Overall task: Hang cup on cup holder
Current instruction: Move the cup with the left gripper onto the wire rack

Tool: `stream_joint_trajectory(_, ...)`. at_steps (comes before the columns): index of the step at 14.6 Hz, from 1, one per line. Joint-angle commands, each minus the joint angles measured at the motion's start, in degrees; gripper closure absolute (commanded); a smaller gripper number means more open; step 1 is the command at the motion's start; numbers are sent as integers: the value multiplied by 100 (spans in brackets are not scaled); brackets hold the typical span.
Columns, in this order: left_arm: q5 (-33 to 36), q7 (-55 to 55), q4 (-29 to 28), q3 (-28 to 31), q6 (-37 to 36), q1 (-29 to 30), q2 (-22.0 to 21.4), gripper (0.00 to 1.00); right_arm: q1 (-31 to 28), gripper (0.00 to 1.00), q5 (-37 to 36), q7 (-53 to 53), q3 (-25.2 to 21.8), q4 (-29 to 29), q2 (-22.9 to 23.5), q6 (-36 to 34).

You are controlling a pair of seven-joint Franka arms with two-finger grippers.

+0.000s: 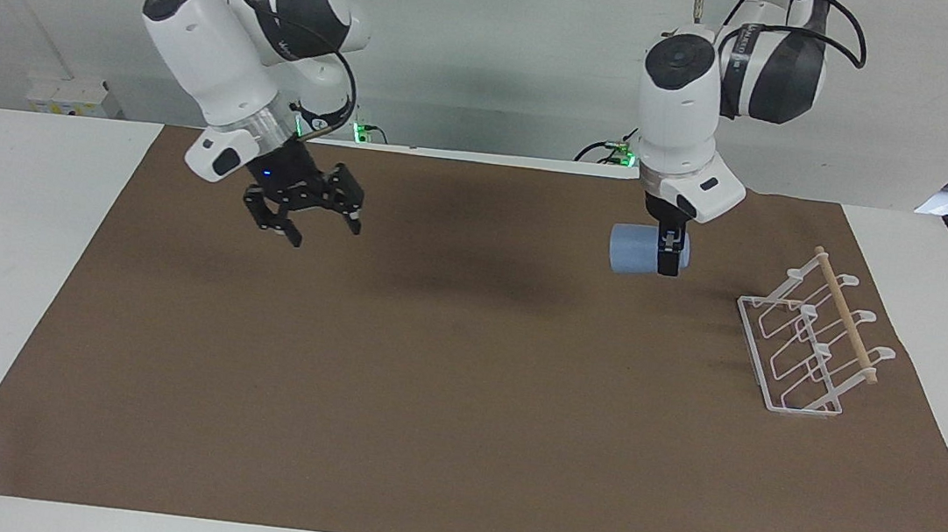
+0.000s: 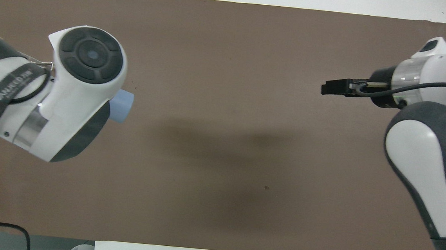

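1. Facing view: the left claw (image 1: 670, 253) hangs straight down from its wrist, clamped on the cup (image 1: 641, 250), which it holds up in the air over the brown mat (image 1: 456, 440) that covers the tabletop (image 1: 8, 252).
2. The cup lies on its side, its long axis level and running along the table's length. Which end is the mouth is hard to say from either view, though the end that pokes out from under the wrist in the overhead view (image 2: 122, 101) appears to be the open mouth.
3. The cup holder (image 1: 812, 344) stands on the mat toward the left arm's end of the table, well apart from the cup and lower than it (though about as far from the robots). Its wooden rod runs along the top and its looped prongs rise toward that rod.
4. The left arm is much the nearer to the rack, so the hanging falls to it. The cup must travel toward that end and, I judge, be turned mouth-down to slip over a prong.
5. The right claw (image 1: 309, 215) waits with fingers spread and nothing between them, over the mat toward the right arm's end.
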Motion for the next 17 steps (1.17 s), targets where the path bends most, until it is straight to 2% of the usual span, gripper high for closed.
stream_joint_trajectory(1, 1584, -76, 102, 43, -354, -61, 541, 100, -704, 0, -742, 1, 65, 743, -46, -1362)
stream_joint_trajectory(3, 3024, -267, 128, 52, -626, 36, 970, 100, -925, 0, -1463, -8, 74, 1638, -11, -2478)
stream_joint_trajectory(4, 3571, -373, 224, 61, -741, 149, 1312, 100, -978, 0, -1553, -17, 74, 1991, 77, -2832)
stream_joint_trajectory(5, 4063, -540, 329, 61, -942, 264, 1637, 100, -909, 0, -1632, -25, 39, 2099, 208, -2957)
stream_joint_trajectory(6, 4477, -742, 287, 61, -1101, 386, 1727, 100, -726, 0, -1642, -17, -135, 2152, 218, -3080)
stream_joint_trajectory(7, 4734, -865, 269, 61, -1198, 510, 1772, 100, -263, 0, -1650, -17, -563, 2161, 244, -3081)
stream_joint_trajectory(8, 4832, -997, 269, 61, -1208, 537, 1798, 100, 47, 0, -1633, -34, -942, 2170, 262, -3134)
stream_joint_trajectory(11, 5088, -1217, 225, 52, -1208, 792, 1807, 100, 199, 0, -1633, -34, -1015, 2083, 157, -3371)
stream_joint_trajectory(17, 4922, -1649, -161, 17, -988, 898, 1790, 100, 173, 0, -1773, -25, -981, 2012, 69, -3415)
